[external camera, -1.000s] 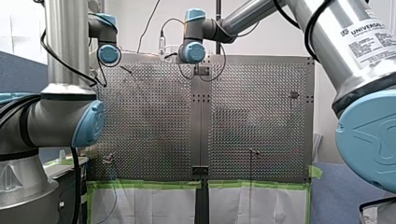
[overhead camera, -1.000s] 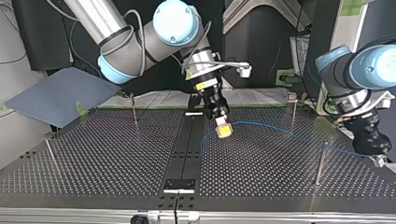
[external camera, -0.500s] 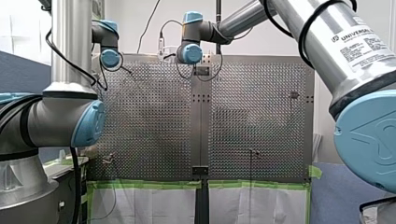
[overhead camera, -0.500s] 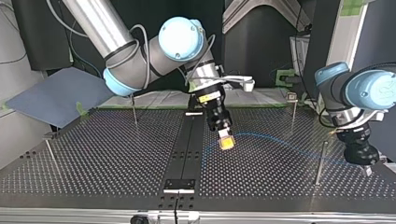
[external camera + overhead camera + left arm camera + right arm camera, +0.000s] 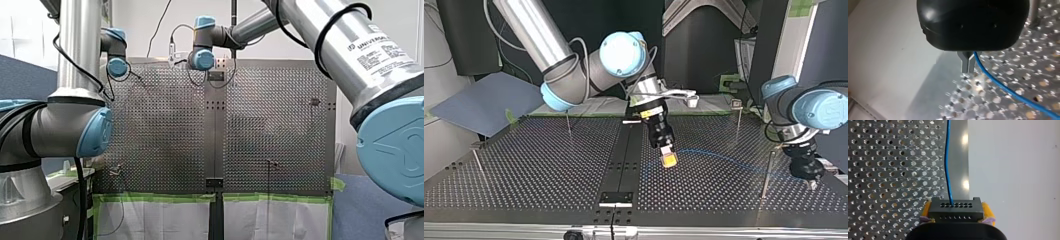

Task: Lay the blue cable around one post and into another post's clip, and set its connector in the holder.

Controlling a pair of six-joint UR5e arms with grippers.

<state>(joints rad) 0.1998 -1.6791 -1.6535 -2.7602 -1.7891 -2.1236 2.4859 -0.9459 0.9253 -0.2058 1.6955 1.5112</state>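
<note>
Top view: right pincer [image 5: 668,160] hangs over the middle of the surface [image 5: 524,160], just beside the black centre strip [image 5: 626,150]. Its yellow pads [image 5: 926,210] are clamped on the connector [image 5: 956,208]. From it the blue cable [image 5: 724,156] runs past the post [image 5: 767,170] near the surface's edge at this view's right, to left pincer [image 5: 811,184]. There the metal fingers [image 5: 967,62] are closed and the cable looks pinched. Reads as the routing step. Hold the line low and lightly taut, wrap the post's base first, and don't jerk the connector end.

My right pincer [image 5: 668,160] and my left pincer [image 5: 811,183] have both slid toward the top view's bottom.
</note>
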